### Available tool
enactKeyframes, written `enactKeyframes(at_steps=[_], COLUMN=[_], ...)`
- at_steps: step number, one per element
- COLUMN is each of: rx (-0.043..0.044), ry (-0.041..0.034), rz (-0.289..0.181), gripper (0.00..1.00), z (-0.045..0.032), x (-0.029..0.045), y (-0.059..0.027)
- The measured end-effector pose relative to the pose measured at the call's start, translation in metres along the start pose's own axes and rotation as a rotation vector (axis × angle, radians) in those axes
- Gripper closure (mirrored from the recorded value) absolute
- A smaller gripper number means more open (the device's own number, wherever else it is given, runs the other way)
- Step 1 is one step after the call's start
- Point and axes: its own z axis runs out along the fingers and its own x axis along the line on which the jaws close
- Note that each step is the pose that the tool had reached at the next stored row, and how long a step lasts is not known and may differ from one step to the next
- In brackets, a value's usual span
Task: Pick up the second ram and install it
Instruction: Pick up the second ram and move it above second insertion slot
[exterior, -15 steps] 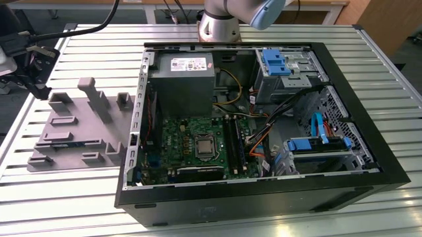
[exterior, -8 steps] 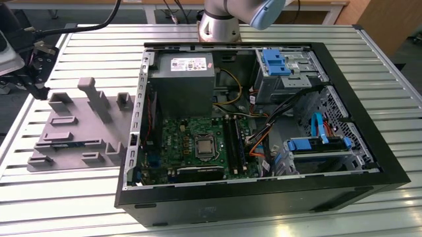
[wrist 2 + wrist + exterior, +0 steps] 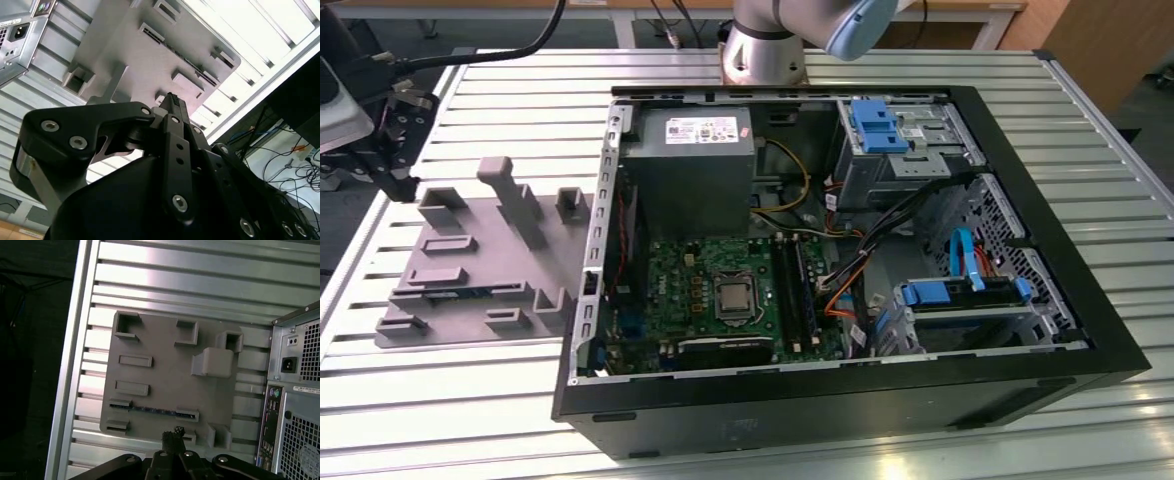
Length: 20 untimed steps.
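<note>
The second ram (image 3: 152,410) is a thin blue-green stick that lies on its edge between two holders on the grey fixture plate (image 3: 165,375). In the exterior view the ram (image 3: 470,291) sits near the plate's front edge. My gripper (image 3: 174,433) hangs above the plate with its fingers pressed together and nothing between them. In the exterior view the gripper (image 3: 403,185) is up at the plate's far left corner, well apart from the ram. The second wrist view shows the shut fingertips (image 3: 172,100) over the plate (image 3: 125,55).
The open computer case (image 3: 1067,300) lies at the exterior view's right of the plate, with its motherboard (image 3: 680,290) and long black memory slots (image 3: 790,285) exposed. Upright grey posts (image 3: 507,195) stand on the plate. The slatted table's edge (image 3: 70,390) runs close by the plate.
</note>
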Motion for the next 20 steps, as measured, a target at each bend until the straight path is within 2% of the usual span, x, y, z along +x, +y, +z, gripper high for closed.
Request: enactKeyframes(at_steps=[2, 15, 20], rx=[0.0003, 0.0055, 0.0058], ry=[0.0006, 0.0097, 0.0102], rz=[-0.014, -0.234, -0.247], gripper=[0.89, 0.89, 0.89], z=[0.0, 0.0006, 0.0006], x=[0.0001, 0.0007, 0.0008], y=[0.0, 0.0, 0.0001])
